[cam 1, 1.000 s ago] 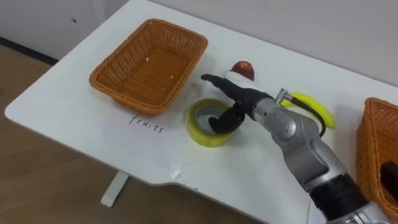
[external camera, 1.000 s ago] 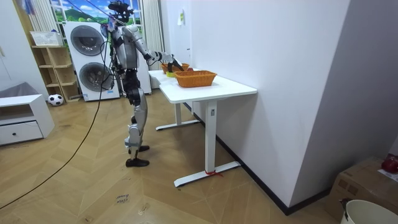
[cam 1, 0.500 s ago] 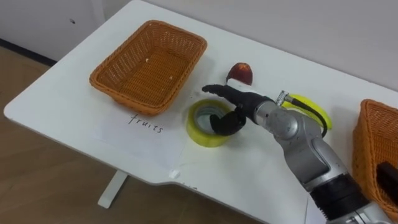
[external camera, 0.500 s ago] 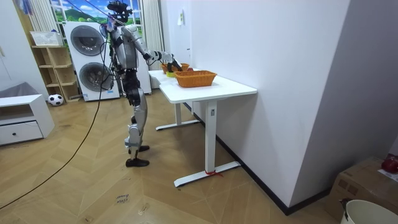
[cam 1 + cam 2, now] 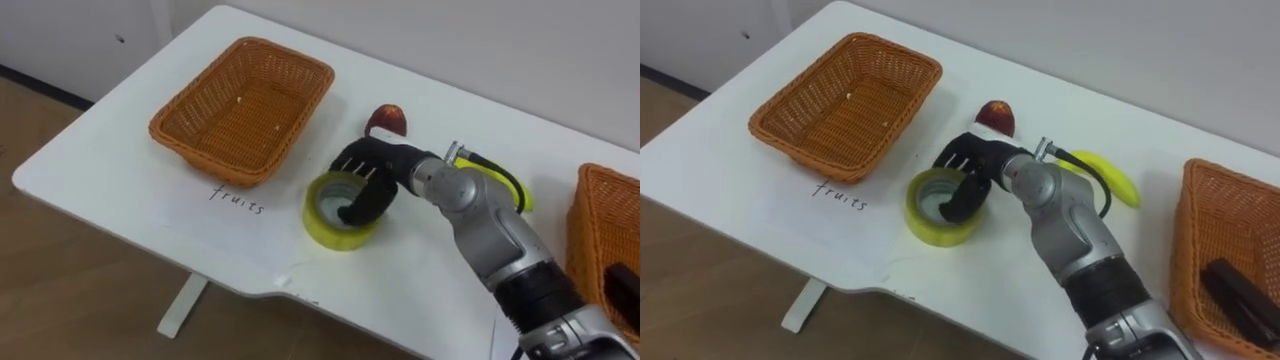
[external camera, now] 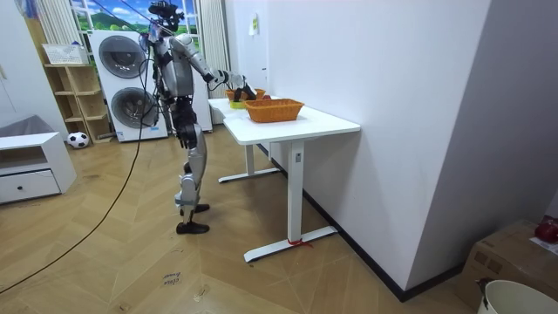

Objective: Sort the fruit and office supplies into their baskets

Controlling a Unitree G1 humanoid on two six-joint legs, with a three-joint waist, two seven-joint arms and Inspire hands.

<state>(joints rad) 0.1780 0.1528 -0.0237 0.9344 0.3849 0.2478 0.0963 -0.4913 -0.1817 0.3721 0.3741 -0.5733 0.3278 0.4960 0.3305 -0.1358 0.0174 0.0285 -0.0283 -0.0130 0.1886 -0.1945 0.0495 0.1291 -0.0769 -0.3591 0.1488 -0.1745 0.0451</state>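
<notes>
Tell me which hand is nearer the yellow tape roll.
Right. The right hand is on the yellow tape roll, fingers curled over its far rim, thumb in its hole. The left hand is well away from the roll.

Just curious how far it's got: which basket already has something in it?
The right-hand basket: a dark object lies in it. The left basket, beside the handwritten label, looks empty.
</notes>
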